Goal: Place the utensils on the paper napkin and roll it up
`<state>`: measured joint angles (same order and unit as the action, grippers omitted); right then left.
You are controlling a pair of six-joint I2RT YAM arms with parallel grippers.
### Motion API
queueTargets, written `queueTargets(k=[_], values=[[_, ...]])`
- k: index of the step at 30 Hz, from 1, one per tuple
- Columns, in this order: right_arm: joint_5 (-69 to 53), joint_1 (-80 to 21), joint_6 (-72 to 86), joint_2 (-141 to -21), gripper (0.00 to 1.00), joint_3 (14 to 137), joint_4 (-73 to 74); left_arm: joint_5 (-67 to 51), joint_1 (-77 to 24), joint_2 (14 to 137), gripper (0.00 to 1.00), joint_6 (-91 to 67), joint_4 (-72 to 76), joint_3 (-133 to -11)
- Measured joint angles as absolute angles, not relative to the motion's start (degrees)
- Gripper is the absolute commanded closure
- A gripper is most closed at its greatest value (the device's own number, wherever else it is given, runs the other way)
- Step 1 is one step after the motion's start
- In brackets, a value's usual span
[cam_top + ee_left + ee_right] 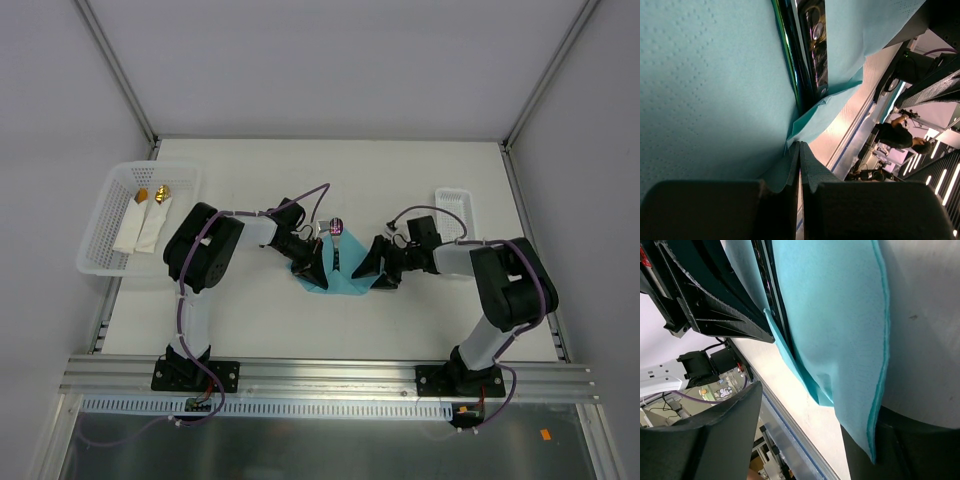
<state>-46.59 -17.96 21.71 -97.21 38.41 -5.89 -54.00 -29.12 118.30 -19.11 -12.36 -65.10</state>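
Note:
The teal paper napkin (338,281) lies mid-table with the utensils (337,240) on it, their purplish heads pointing to the far side. My left gripper (313,268) is at the napkin's left edge, its jaws shut (800,145) on a fold of the napkin (715,90), which drapes over one finger. The utensils' dark shiny handles (810,50) run just beyond the fingertips. My right gripper (372,262) is at the napkin's right edge and stands open (805,435). The napkin's free edge (840,330) hangs across one of its fingers (920,450); nothing is pinched.
A white basket (100,225) at the far left holds two white rolled napkins (145,225) with gold-tipped utensils. A small white tray (455,210) sits at the right. An aluminium rail (330,375) runs along the near edge.

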Motion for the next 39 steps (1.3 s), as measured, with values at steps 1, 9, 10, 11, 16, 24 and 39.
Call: queueTargets(k=[1, 9, 10, 11, 16, 24, 39], values=[[-46.68, -18.13, 21.52, -97.45, 0.35, 38.74, -5.52, -54.00, -29.12, 118.30, 1.00, -19.14, -12.34, -65.08], [-40.80, -22.46, 19.27, -96.84, 0.47, 41.50, -0.93, -54.02, -29.12, 118.30, 1.00, -19.40, -12.29, -65.08], [-39.72, -23.14, 18.94, -96.75, 0.48, 41.80, -0.21, -54.00, -29.12, 118.30, 1.00, -19.49, -12.32, -65.08], [-39.03, -23.46, 18.85, -96.68, 0.48, 41.98, 0.30, -54.02, -29.12, 118.30, 1.00, -19.55, -12.32, -65.08], [-35.70, -24.14, 18.83, -95.11, 0.47, 42.13, 1.96, -54.00, -29.12, 118.30, 1.00, -19.77, -12.29, -65.08], [-27.97, -20.69, 18.11, -89.47, 0.70, 40.69, 7.86, -54.02, -28.75, 118.30, 1.00, -19.94, -12.14, -64.82], [-21.85, -21.37, 16.84, -88.64, 0.83, 44.45, 15.84, -54.02, -28.75, 118.30, 1.00, -20.03, -11.92, -64.71]])
